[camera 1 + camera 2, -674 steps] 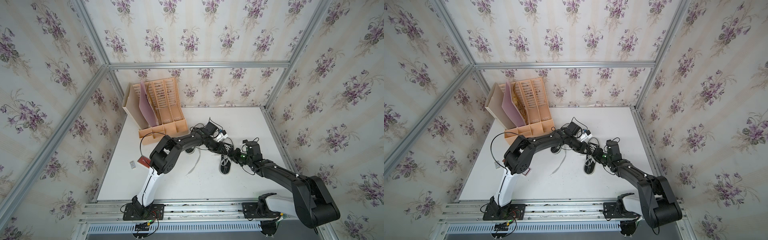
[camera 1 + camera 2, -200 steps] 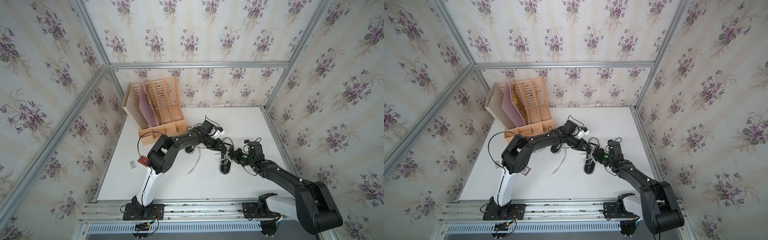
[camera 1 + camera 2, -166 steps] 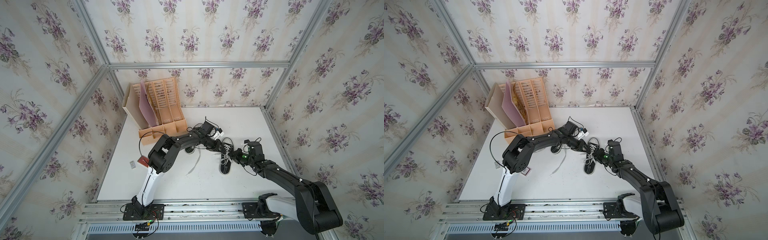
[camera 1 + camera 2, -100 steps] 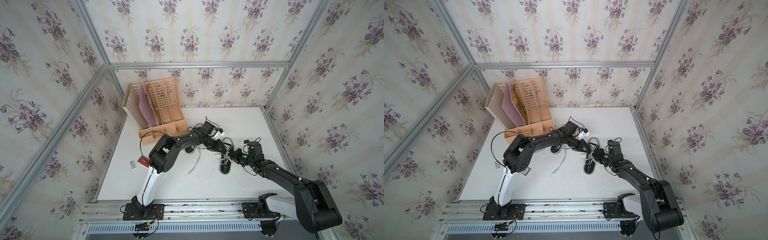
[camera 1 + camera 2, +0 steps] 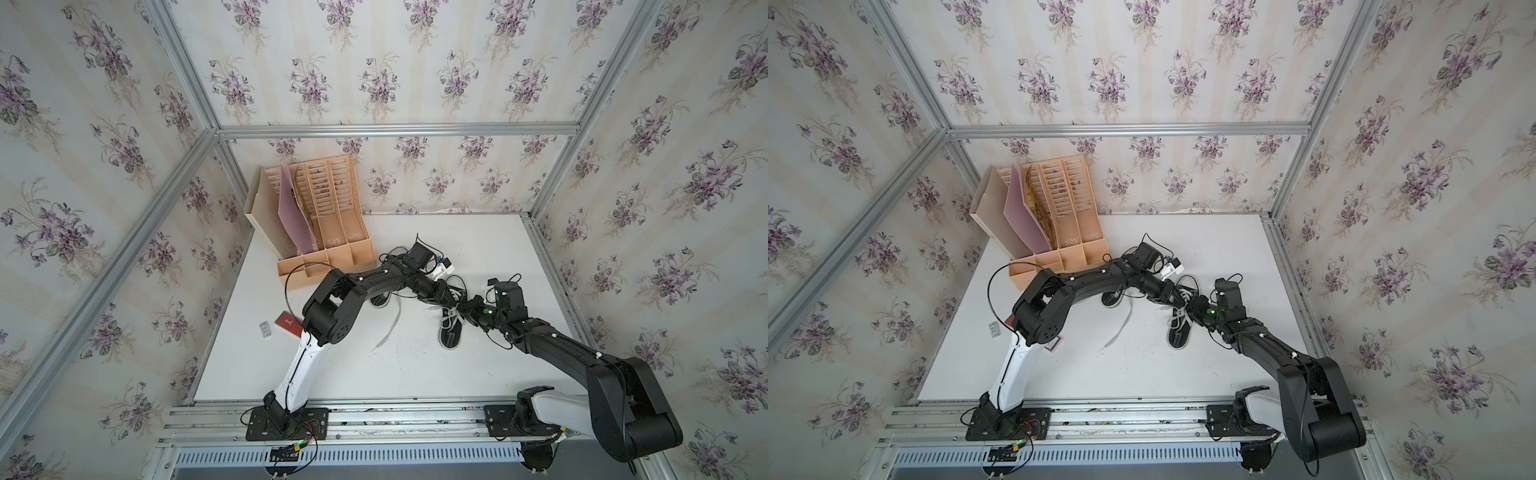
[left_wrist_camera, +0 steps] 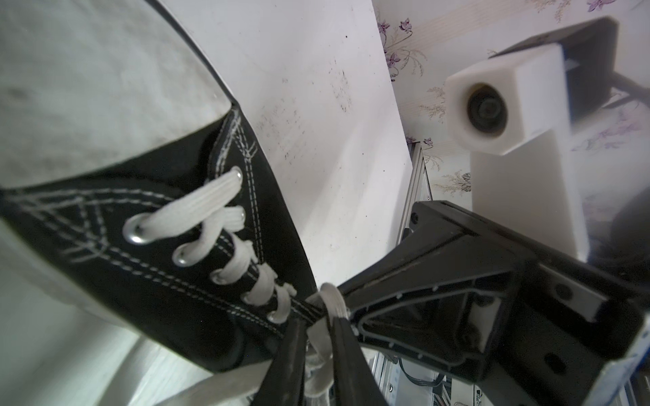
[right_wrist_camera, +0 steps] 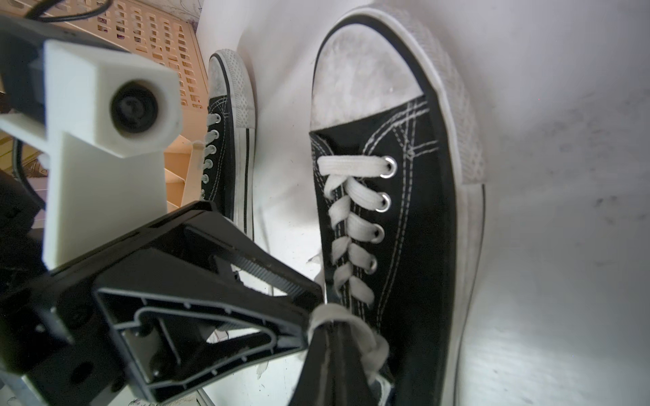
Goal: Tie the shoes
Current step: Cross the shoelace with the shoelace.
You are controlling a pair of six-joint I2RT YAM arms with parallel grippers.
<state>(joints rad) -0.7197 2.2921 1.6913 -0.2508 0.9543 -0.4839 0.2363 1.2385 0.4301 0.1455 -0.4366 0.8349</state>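
Observation:
The shoes are black canvas sneakers with white toe caps. One shoe [image 5: 449,338] [image 7: 404,218] lies mid-table, and both grippers meet over the top of its lacing. My left gripper [image 6: 318,337] [image 5: 455,300] is slightly open around a white lace [image 6: 322,334] that fills the narrow gap between its fingers. My right gripper [image 7: 332,337] [image 5: 463,309] is shut, with a loop of lace [image 7: 327,313] folded over its tip. The other shoe [image 5: 379,300] [image 7: 230,140] lies partly under the left arm. Its loose lace [image 5: 388,328] trails over the table.
A tan file organizer [image 5: 328,232] holding a pink folder stands at the back left. A red card [image 5: 289,322] and a small white tag [image 5: 265,328] lie near the left arm's elbow. Patterned walls close in the white table [image 5: 478,249] on three sides.
The left gripper's fingers have drawn closer together around the lace. Both arms have stayed almost in place over the shoe.

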